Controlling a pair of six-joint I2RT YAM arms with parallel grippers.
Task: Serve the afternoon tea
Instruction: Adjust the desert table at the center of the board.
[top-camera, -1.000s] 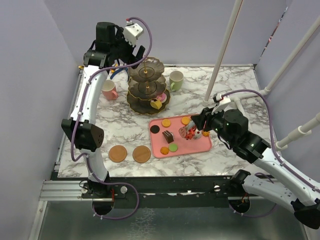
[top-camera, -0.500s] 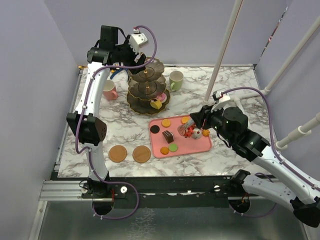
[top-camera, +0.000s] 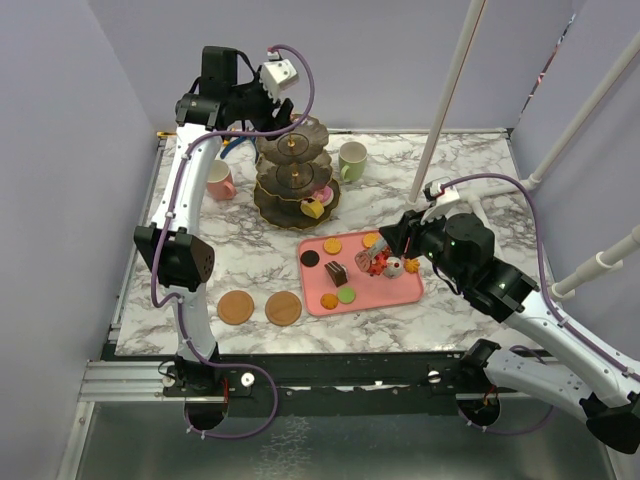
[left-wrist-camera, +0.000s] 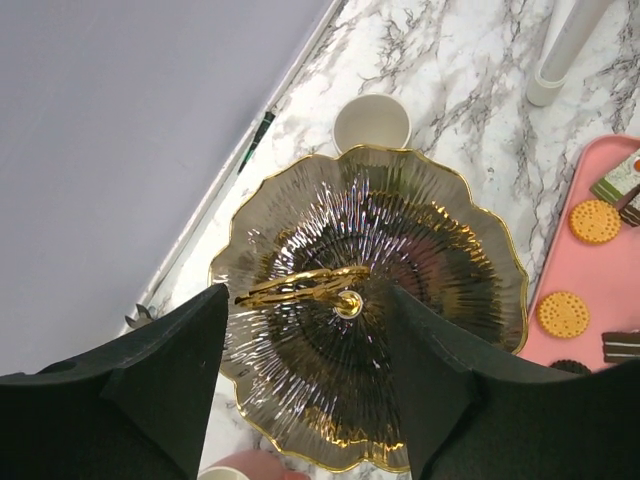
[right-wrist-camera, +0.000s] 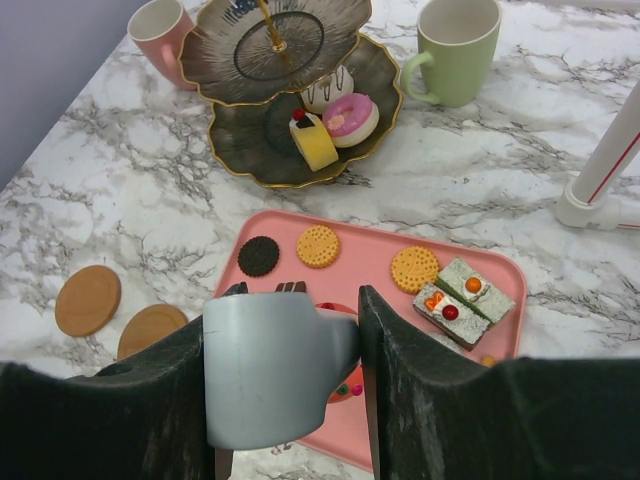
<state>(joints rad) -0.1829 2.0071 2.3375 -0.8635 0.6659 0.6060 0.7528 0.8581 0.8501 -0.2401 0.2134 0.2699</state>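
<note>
The dark three-tier stand (top-camera: 295, 170) with a gold ring stands at the back of the table. My left gripper (top-camera: 264, 104) is open and empty right above its top tier (left-wrist-camera: 420, 250), with the ring between the fingers. My right gripper (top-camera: 385, 255) is shut on a grey-cupped red-topped toy cupcake (right-wrist-camera: 270, 370) and holds it over the pink tray (right-wrist-camera: 370, 250). The lowest tier holds a yellow roll (right-wrist-camera: 313, 140) and a pink doughnut (right-wrist-camera: 350, 115). The pink mug (top-camera: 217, 181) is left of the stand, the pale-green mug (top-camera: 352, 160) right of it. Two brown coasters (top-camera: 236, 307) (top-camera: 283, 308) lie front left.
The tray (top-camera: 405, 292) carries several cookies, a chocolate slice (top-camera: 336, 272) and green-white cake slices (right-wrist-camera: 465, 300). A white pole (top-camera: 445, 100) rises from a foot behind the tray, with more poles at the right. A blue-handled tool (top-camera: 228, 144) lies at the back left edge.
My left gripper has shifted slightly to sit over the stand's top tier. My right gripper has stayed in place with the cupcake still in it.
</note>
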